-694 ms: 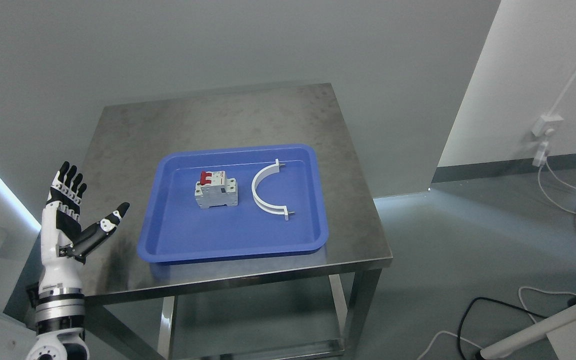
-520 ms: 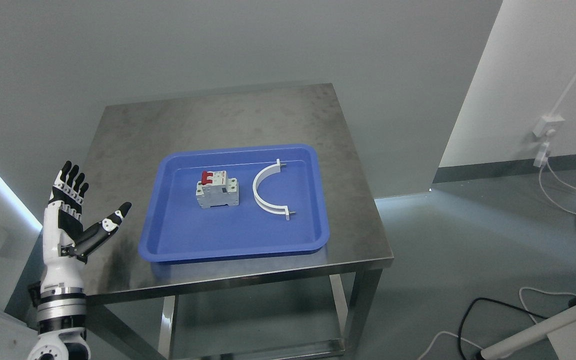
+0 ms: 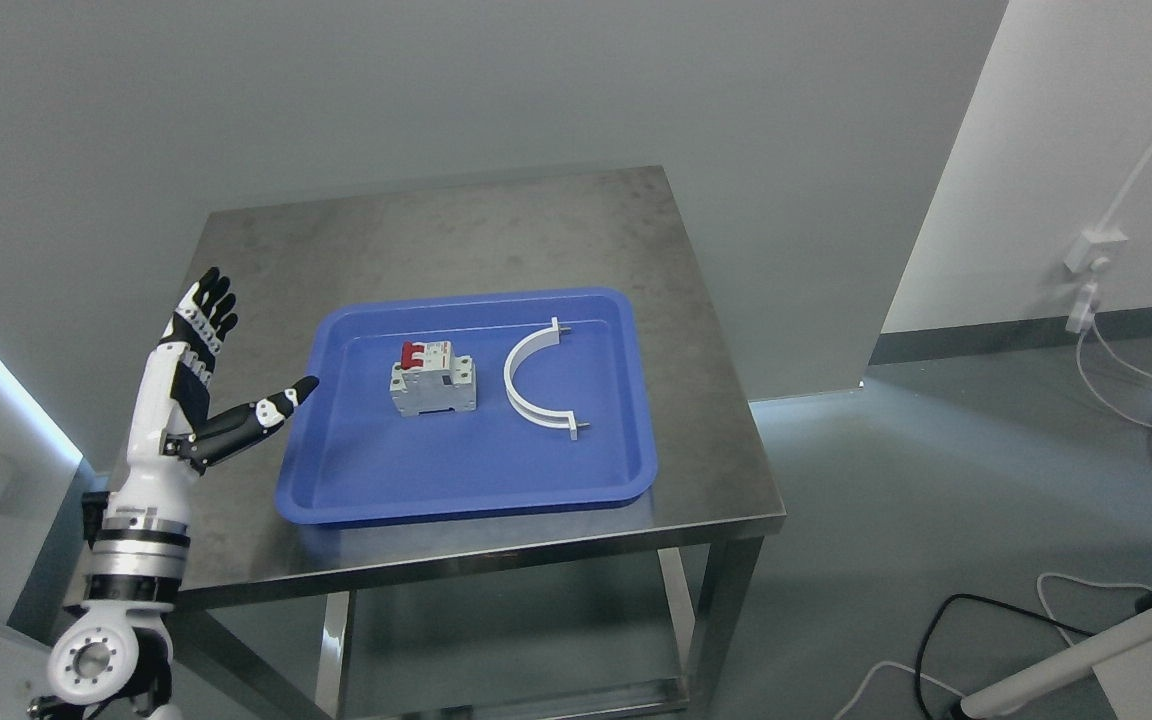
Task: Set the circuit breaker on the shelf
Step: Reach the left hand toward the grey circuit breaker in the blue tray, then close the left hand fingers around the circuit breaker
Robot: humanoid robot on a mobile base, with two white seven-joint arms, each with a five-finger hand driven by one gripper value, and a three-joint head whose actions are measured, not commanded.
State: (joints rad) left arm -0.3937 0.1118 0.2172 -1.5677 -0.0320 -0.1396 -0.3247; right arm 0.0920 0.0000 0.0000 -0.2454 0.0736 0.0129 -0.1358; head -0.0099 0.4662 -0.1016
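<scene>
The left hand [image 3: 198, 385] hovers over the steel bench's [image 3: 496, 230] left side, fingers spread and empty, thumb tip just at the blue tray's [image 3: 456, 490] left rim. Further in and to its right, the circuit breaker [image 3: 433, 379] lies in the tray, apart from the hand, beside a white curved clamp [image 3: 526, 385].

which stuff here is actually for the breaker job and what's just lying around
For the job:
- grey circuit breaker with red switches, lying in the blue plastic tray
- left hand, open, beside the tray's left edge, holding nothing

Just lying about:
- white curved plastic clamp, in the same tray, right of the breaker
- steel table
- cables on the floor
</scene>
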